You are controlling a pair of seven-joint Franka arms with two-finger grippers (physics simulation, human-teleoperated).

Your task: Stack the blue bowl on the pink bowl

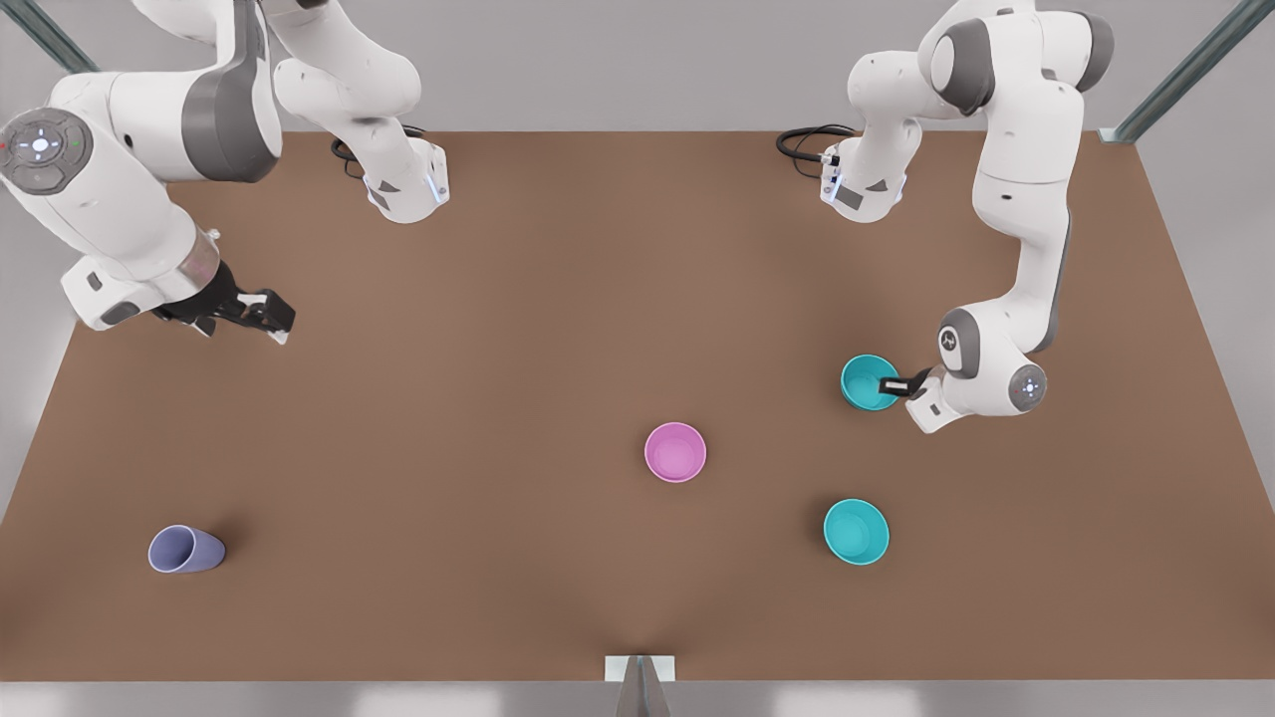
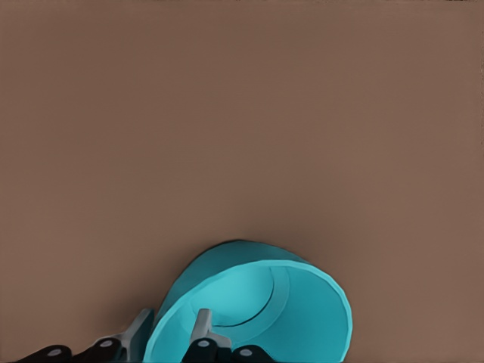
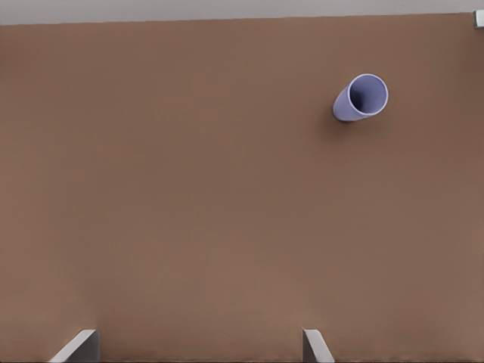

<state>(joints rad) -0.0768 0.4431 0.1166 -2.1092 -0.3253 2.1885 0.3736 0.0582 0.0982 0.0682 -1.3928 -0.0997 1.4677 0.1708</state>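
The left gripper (image 1: 893,385) pinches the blue bowl's (image 1: 865,382) rim – at two o'clock from the pink bowl (image 1: 675,452). The right gripper (image 1: 267,317) waits, fingers spread. No legible writing.

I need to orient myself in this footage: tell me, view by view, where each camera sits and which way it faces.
Front view: high above the table, looking down; both arms show.
Left wrist view: on the left gripper, looking along its fingers straddling the blue bowl wall.
Right wrist view: on the open right gripper, facing the lavender cup.
Shared: front and left wrist views show that bowl.
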